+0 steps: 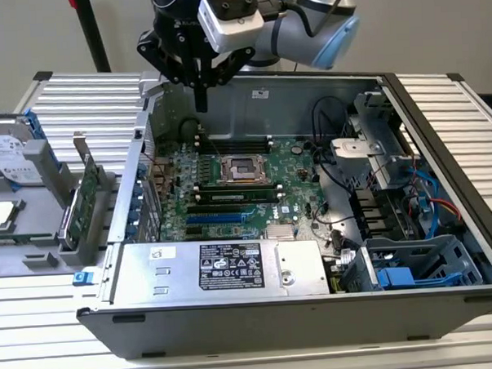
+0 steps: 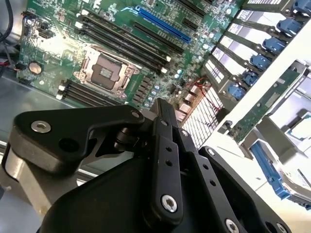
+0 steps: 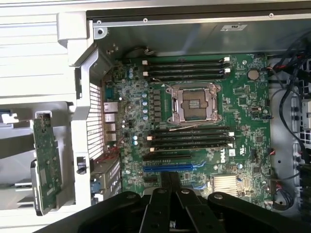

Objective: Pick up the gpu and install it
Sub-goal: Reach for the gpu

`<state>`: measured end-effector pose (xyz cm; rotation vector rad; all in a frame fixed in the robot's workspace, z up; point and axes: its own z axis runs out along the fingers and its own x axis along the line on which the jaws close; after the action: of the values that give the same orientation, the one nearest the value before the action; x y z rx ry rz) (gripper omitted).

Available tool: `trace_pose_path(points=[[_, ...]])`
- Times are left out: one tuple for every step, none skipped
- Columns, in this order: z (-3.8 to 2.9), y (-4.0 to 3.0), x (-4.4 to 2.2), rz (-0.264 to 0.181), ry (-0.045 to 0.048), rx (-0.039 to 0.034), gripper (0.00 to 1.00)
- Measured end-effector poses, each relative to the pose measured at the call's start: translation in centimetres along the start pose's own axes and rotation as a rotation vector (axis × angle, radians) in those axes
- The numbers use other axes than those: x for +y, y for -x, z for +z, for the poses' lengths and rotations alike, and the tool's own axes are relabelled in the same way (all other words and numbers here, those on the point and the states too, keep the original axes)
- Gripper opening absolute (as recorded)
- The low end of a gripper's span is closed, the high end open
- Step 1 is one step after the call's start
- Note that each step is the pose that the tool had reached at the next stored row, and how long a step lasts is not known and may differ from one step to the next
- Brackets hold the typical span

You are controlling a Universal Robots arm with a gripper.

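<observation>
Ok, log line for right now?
gripper: shut, empty, over open computer case | gpu: upright in grey holder outside case, exterior view's left, not grasped | motherboard: blue expansion slot vacant

Case (image 1: 236, 324) on table (image 1: 40, 324), top open. Inside, on floor: motherboard (image 1: 294, 162), socket (image 1: 244, 168) near its middle, slots (image 3: 187, 68) on two sides of socket. Power supply (image 1: 225, 267) in front of motherboard, along near wall. Drive cage (image 1: 421, 267) in near corner at exterior view's right. Outside case, at exterior view's left: gpu (image 1: 87, 195) upright in rack (image 1: 36, 234); hard drive (image 1: 8, 158) behind it on the same rack. Above case, near far wall, toward exterior view's left: gripper (image 1: 200, 101), well apart from gpu.
</observation>
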<state>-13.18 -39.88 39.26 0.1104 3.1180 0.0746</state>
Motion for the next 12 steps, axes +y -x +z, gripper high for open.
trace_pose_path(points=[[0.00, -0.09, -0.01, 0.000, 0.0000, 0.0000, 0.00], [0.00, -0.16, -0.01, 0.000, 0.0000, 0.0000, 0.00], [-0.01, -0.24, -0.02, 0.000, 0.0000, 0.0000, 0.00], [-0.01, -0.33, -0.02, 0.000, 0.0000, 0.0000, 0.00], [-0.01, -0.41, -0.03, 0.000, 0.0000, 0.0000, 0.00], [-0.01, -0.49, -0.03, 0.000, 0.0000, 0.0000, 0.00], [-0.01, -0.57, -0.04, 0.000, 0.0001, 0.0000, 0.00], [-0.01, -0.65, -0.05, 0.000, 0.0001, 0.0000, 0.00], [-0.01, -0.73, -0.05, 0.000, 0.0001, 0.0000, 0.00], [-0.02, -0.82, -0.06, 0.000, 0.0000, 0.0000, 0.00], [-0.02, -0.93, -0.07, 0.000, 0.0000, 0.0000, 0.00], [-0.03, -1.03, -0.07, 0.000, 0.0000, 0.0000, 0.00]])
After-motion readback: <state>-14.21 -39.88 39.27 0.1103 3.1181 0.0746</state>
